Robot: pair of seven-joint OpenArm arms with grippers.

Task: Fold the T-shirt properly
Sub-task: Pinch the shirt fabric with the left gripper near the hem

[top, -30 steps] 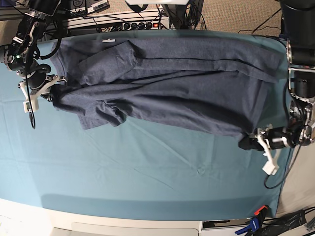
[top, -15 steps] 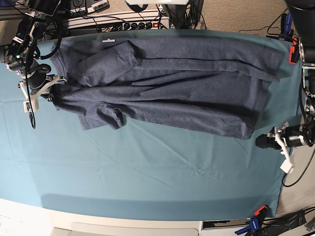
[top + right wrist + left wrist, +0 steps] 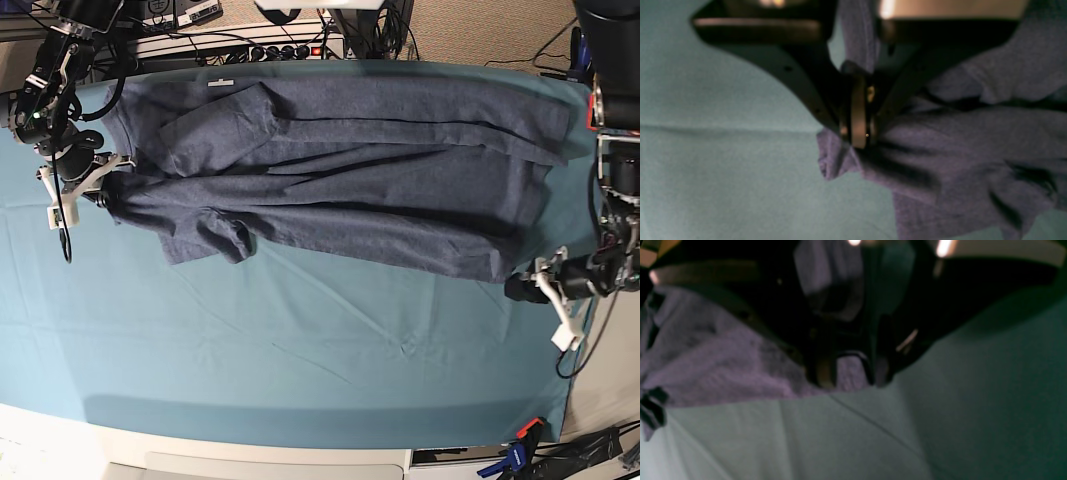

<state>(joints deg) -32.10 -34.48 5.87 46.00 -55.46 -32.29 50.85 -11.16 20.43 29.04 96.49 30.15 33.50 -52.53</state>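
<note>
Gripping a bunched edge of the shirt (image 3: 960, 156), the right gripper (image 3: 858, 133) has its jaws pressed together on a fold of grey-blue cloth, seen close in the right wrist view; in the base view this gripper (image 3: 100, 190) sits at the table's left end, where the shirt's corner is drawn to a point. Left gripper (image 3: 848, 380): jaws parted, a strip of shirt fabric visible between them in the left wrist view, which is too blurred to tell whether the fingers touch it; in the base view it (image 3: 528, 288) lies at the right end, just beside the shirt's lower right corner, low over the cloth. Shirt (image 3: 350, 170): spread lengthwise across the far half of the table, heathered blue-grey, partly folded over itself with long creases running left to right, one sleeve (image 3: 215, 235) crumpled at the lower left, a small white tag (image 3: 219, 83) near the far edge. Table cover (image 3: 300, 350): teal, wrinkled, bare across the near half. Beyond the far edge: a power strip (image 3: 290, 48) with a red light, and cables. Near right corner: a blue clamp (image 3: 518, 452) with an orange tip.
</note>
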